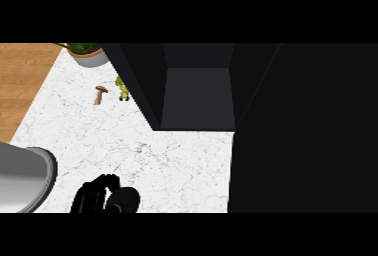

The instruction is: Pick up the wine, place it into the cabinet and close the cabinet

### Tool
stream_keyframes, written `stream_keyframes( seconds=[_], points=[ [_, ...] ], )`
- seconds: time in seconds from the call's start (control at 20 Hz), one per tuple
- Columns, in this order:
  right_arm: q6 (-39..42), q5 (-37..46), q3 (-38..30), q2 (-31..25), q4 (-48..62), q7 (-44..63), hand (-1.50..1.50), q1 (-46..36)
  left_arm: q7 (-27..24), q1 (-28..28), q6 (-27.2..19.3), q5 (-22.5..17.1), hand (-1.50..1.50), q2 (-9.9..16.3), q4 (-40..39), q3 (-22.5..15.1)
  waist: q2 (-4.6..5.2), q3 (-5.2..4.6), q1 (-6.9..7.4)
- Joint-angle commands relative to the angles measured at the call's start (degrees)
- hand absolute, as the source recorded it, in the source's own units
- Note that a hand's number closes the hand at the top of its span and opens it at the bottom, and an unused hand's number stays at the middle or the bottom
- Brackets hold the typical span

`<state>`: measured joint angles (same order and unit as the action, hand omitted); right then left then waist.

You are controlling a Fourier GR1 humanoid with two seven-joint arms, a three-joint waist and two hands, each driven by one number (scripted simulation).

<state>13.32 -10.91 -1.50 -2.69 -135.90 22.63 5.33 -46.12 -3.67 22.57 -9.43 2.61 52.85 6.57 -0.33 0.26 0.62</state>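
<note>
Steep look down onto the white marble counter. The left hand sits at the near edge, left of centre. Its black fingers look loosely curled together, with nothing in them and nothing touching them. A grey rounded object bulges in at the near left corner, beside that hand.

The right hand shows nowhere in the view.

Across the far centre stands the black cabinet, open towards us, its dark grey inside visible. A broad black panel fills the whole right side from far to near; whether that is the cabinet's door I cannot tell.

The wine is the thing to find, and I cannot make out a bottle on the counter, in the hand or inside the cabinet.

Far left there is a potted plant at the counter's corner. Nearer than it, just beside the cabinet's left wall, lie a small brown object and a small yellow-green object, close together but apart. Both are too small to name. Wooden floor runs along the left.
</note>
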Motion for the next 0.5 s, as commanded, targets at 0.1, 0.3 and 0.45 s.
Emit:
stream_keyframes(
  seconds=[0.1,0.3,0.45],
  points=[
    [-0.1,-2.7,-3.1,-1.3,1.0,0.8,-1.50,-2.1,13.1,-8.4,1.6,-6.5,1.50,-2.4,21.9,-4.7,0.16,-0.17,-0.11],
    [-0.3,3.5,3.0,1.6,1.3,-1.6,-1.50,0.0,18.9,-11.9,-3.3,-10.4,1.50,-2.6,32.7,-9.2,0.23,-0.23,-0.36],
    [-0.4,4.5,3.2,2.6,3.7,-4.4,-1.50,1.2,25.2,-13.8,-8.6,-10.0,1.50,-2.6,43.1,-12.9,0.23,-0.21,-0.27]
  ],
)
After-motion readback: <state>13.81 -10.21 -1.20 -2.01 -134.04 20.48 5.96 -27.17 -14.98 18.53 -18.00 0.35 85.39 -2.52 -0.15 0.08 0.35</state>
